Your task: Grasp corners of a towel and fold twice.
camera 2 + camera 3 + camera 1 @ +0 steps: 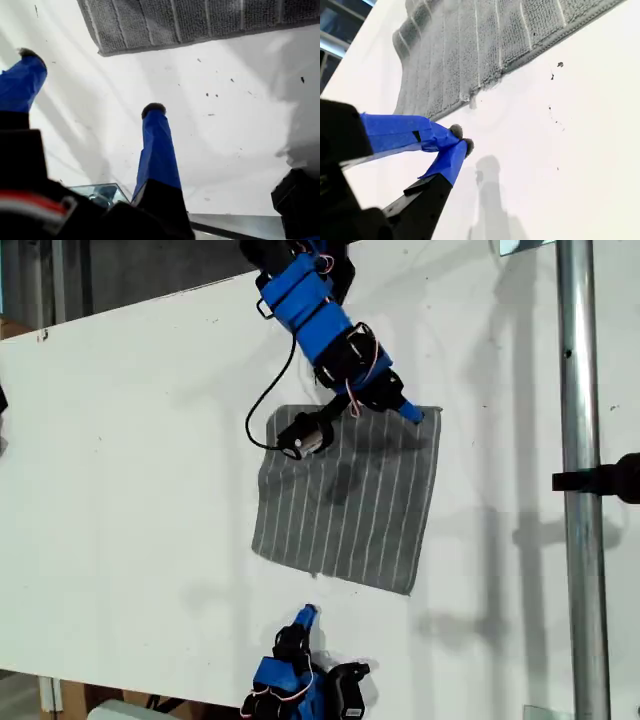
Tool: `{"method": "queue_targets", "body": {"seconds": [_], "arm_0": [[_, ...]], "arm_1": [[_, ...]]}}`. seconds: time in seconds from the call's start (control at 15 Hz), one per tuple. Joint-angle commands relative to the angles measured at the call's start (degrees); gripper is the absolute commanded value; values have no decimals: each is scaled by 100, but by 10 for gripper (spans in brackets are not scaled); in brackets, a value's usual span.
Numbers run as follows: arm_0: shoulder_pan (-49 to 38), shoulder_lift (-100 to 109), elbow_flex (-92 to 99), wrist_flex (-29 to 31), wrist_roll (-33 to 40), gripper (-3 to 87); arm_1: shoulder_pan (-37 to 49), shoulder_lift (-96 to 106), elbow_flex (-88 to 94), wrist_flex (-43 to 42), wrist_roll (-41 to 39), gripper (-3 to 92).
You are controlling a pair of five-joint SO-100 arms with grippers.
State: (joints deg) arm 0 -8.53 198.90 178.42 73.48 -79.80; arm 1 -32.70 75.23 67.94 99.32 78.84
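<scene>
The towel (pixel 350 500), grey with thin white stripes, lies flat and unfolded on the white table (pixel 120 490). My second gripper (pixel 412 414) reaches in from the exterior view's top to a spot beside the towel's far corner (pixel 437 412) on that view's right. In the second wrist view this gripper (pixel 461 139) is shut, fingertips together just off the towel's edge (pixel 485 80), with no cloth seen between them. My first gripper (pixel 308 613) sits at the exterior view's bottom, short of the near edge. It stands open (pixel 90 80), fingers (pixel 157 145) apart over bare table, with the towel (pixel 200 22) ahead.
A metal pole (pixel 575 480) with a black clamp (pixel 605 478) runs down the exterior view's right. A black cable (pixel 262 410) loops from the second arm beside the towel's far corner on that view's left. Bare white table surrounds the towel.
</scene>
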Motion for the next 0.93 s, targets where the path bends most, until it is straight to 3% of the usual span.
{"method": "queue_targets", "body": {"seconds": [0.0,0.47,0.6,0.73,0.87], "arm_0": [[-18,18,35,26,-62,-28],[-18,18,35,26,-70,-28],[0,18,35,26,-105,-28],[-18,18,35,26,-132,-28],[-53,18,-53,-53,-272,-28]], "arm_1": [[-88,-466,-457,-369,62,386],[211,-2048,-308,-1723,-9,306],[290,-2566,-149,-2382,-141,220],[378,-2742,-97,-2681,-246,4],[413,-2689,-88,-2856,-343,-2]]}}
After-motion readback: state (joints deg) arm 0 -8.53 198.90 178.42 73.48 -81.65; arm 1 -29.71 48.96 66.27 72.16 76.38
